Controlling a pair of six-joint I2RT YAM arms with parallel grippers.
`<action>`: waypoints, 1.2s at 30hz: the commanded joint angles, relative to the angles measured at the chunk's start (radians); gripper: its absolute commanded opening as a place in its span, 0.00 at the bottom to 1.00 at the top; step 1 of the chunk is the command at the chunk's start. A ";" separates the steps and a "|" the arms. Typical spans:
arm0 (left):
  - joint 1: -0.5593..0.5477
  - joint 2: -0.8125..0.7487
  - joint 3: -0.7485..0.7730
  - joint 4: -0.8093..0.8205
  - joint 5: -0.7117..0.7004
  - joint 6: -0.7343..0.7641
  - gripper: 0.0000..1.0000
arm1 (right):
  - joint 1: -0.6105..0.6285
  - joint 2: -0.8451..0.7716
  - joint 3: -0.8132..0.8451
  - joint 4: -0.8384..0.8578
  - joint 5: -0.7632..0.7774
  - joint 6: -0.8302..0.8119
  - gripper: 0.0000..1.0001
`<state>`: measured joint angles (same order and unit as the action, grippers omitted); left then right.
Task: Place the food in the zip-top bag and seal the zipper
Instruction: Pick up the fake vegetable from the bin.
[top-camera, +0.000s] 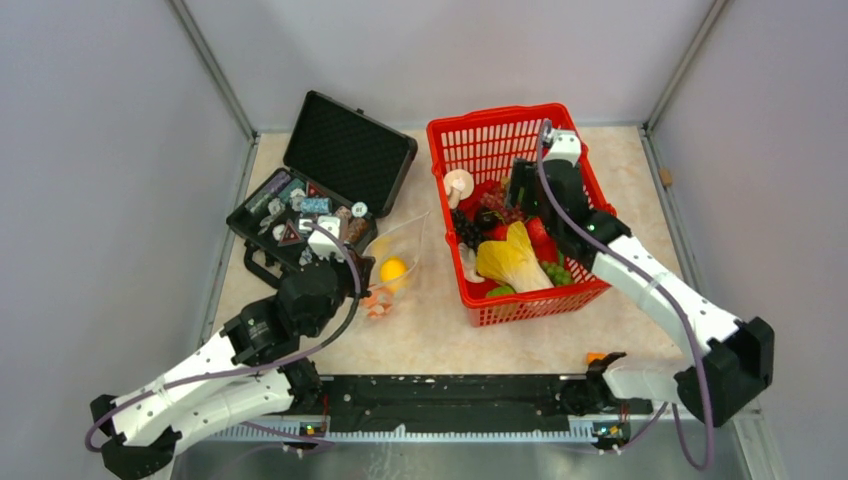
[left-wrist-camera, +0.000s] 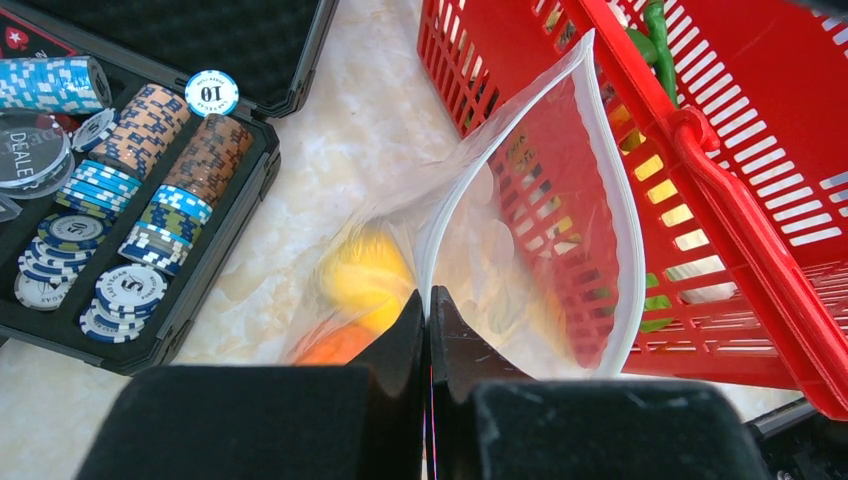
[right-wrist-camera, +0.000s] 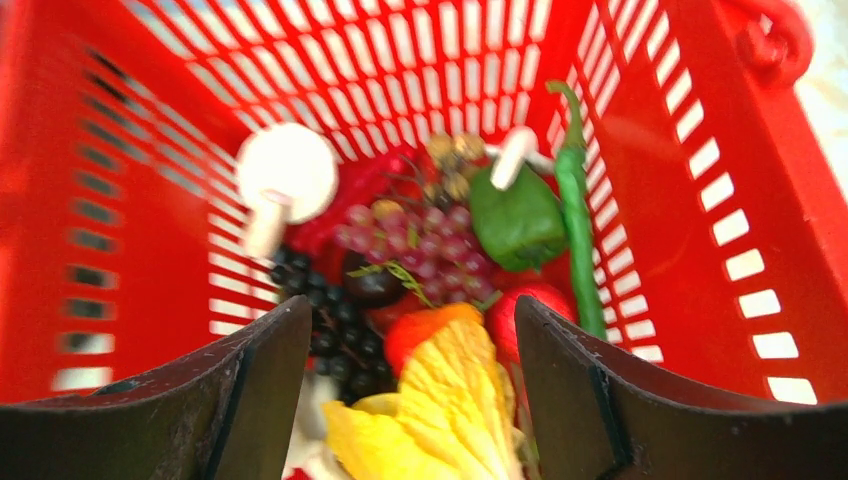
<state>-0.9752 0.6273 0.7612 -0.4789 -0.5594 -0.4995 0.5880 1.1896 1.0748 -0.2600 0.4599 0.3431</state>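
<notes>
Your left arm (top-camera: 205, 375) and right arm (top-camera: 650, 285) each had smooth white link shells joined by blocky black joints. A thin mauve cable (top-camera: 352, 290) ran loosely along each arm. Small dark dots marked the left arm's white shell. Your left gripper (left-wrist-camera: 428, 300) and right gripper (right-wrist-camera: 410, 300) had broad matte black fingers (right-wrist-camera: 250, 400), tapering toward the tips.

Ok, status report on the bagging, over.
Left tool shut on zip-top bag rim, mouth open. Right tool open, over food in basket. Lemon already bagged.

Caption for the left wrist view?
Left jaws shut on the zip-top bag, mouth open beside red basket, yellow fruit inside.
</notes>
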 joint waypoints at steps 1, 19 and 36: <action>-0.002 -0.011 0.006 0.028 0.004 -0.005 0.00 | -0.042 0.123 0.073 -0.179 -0.036 0.030 0.72; -0.003 -0.008 -0.009 0.045 0.009 -0.006 0.00 | -0.148 0.346 0.078 -0.241 0.033 -0.036 0.56; -0.002 -0.009 -0.017 0.046 0.006 -0.008 0.00 | -0.192 0.526 0.140 -0.257 -0.115 -0.074 0.64</action>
<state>-0.9752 0.6296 0.7494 -0.4706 -0.5396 -0.4999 0.4038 1.7073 1.1782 -0.5186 0.4004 0.2787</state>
